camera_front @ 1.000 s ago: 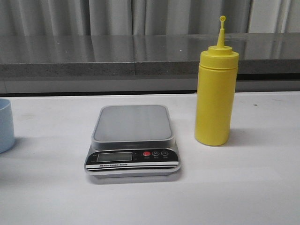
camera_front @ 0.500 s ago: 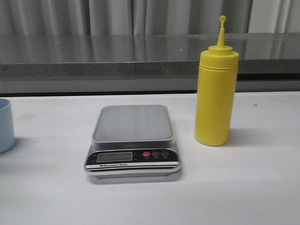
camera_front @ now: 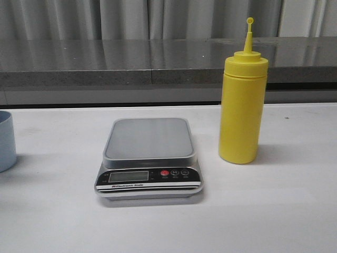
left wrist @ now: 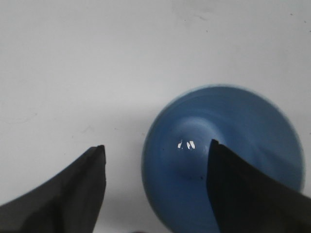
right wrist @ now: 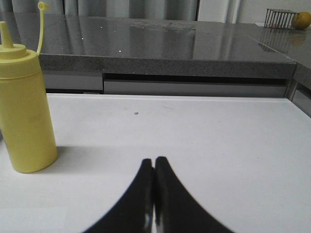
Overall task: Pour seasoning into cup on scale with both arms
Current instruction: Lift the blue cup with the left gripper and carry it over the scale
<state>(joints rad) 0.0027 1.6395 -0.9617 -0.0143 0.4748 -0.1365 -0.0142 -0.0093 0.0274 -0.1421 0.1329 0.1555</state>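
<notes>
Scale (camera_front: 149, 158): flat on the white table (camera_front: 274, 211), mid-table toward the front edge, platform bare, black panel with red button facing the front edge.

Bottle (camera_front: 241, 100): upright on the table just beside the scale on its right, apart from it, nozzle up, small cap standing on its tether above the tip. Also in the right wrist view (right wrist: 25, 102), off to one side of the fingers and well apart from them.

Cup (camera_front: 6, 140): pale blue, upright at the left edge of the table, cut by the frame, well apart from the scale.

Left gripper (left wrist: 155, 160): pointing down at a tilt over the cup (left wrist: 223, 160), looking into its mouth. Fingers spread wide; 1 finger (left wrist: 238, 189) lies over the cup's opening, the other (left wrist: 73, 194) outside its rim over bare table. Nothing is held.

Right gripper (right wrist: 154, 167): held low and level over the table, aimed toward the back edge. Its 2 fingers are pressed together with nothing between them.
</notes>
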